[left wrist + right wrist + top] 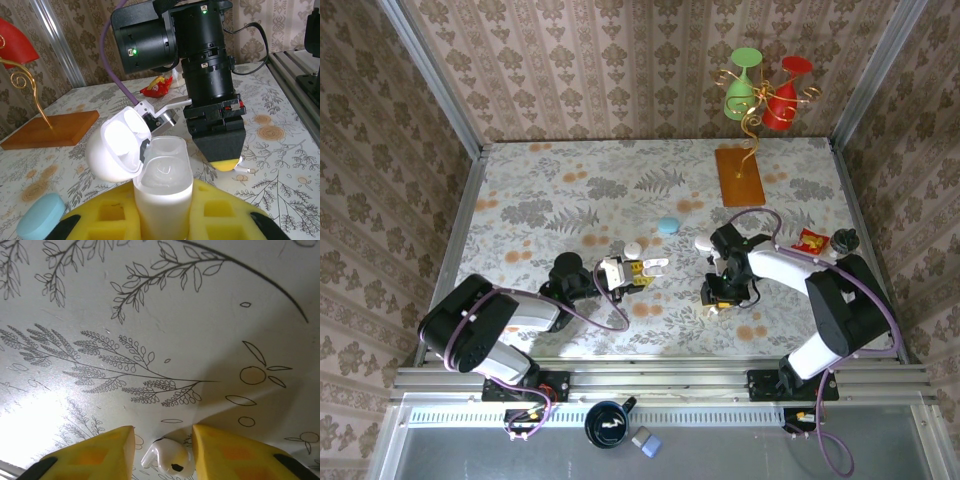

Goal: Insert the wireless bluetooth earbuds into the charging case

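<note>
The white charging case (pixel 162 190) stands upright between the yellow pads of my left gripper (pixel 162 215), which is shut on it. Its lid (pixel 117 145) hangs open to the left and both wells look empty. In the top view the left gripper (pixel 636 270) holds the case (pixel 653 265) at table centre. My right gripper (pixel 720 300) points straight down at the table to its right. One white earbud (pixel 167 460) lies on the cloth between the right gripper's (pixel 162 452) fingers. The right pad is close against it and the left pad stands off it.
A pale blue round case (pixel 668 226) lies behind the grippers, with a small white case (pixel 703 243) near it. A red snack packet (pixel 811 240) lies at the right. A wooden base (pixel 738 175) with a gold stand and green and red glasses stands at the back.
</note>
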`<state>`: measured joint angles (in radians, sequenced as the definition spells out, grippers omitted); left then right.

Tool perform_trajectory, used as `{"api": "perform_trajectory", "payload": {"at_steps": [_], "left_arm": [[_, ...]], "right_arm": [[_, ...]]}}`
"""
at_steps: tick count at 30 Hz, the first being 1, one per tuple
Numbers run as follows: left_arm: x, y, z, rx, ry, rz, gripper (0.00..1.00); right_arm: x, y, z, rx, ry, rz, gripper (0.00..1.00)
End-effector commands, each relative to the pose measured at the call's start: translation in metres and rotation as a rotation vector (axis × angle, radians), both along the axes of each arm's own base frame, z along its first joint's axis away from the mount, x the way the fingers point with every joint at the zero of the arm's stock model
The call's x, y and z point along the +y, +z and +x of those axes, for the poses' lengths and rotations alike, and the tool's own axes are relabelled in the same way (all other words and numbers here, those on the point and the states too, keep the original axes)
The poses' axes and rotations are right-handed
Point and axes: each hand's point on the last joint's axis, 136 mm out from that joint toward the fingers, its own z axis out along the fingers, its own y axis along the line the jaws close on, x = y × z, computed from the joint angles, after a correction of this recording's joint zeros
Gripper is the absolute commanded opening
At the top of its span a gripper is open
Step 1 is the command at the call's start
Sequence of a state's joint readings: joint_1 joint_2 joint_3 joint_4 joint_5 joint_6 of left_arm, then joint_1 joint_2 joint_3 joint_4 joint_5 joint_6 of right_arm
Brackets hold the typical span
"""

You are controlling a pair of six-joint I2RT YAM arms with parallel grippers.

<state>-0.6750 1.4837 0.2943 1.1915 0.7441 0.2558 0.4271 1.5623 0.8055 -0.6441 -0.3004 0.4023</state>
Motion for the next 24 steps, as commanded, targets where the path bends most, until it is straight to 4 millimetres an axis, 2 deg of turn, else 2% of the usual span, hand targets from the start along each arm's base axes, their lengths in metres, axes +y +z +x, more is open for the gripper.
{"api": "perform_trajectory", "payload": {"at_steps": [1,24], "left_arm": [[-0.0008,0.0083,-0.0064,-0.023,-0.023,-0.023,0.00],[-0.0057,0.0100,-0.0059,-0.022,-0.045,-0.023,0.00]], "right_arm": [[-0.0007,-0.0026,-0.0161,0.034,0.007,0.019,0.35],[-0.0038,-0.0007,-0.0202,0.020,0.002,0.019,0.28]]}}
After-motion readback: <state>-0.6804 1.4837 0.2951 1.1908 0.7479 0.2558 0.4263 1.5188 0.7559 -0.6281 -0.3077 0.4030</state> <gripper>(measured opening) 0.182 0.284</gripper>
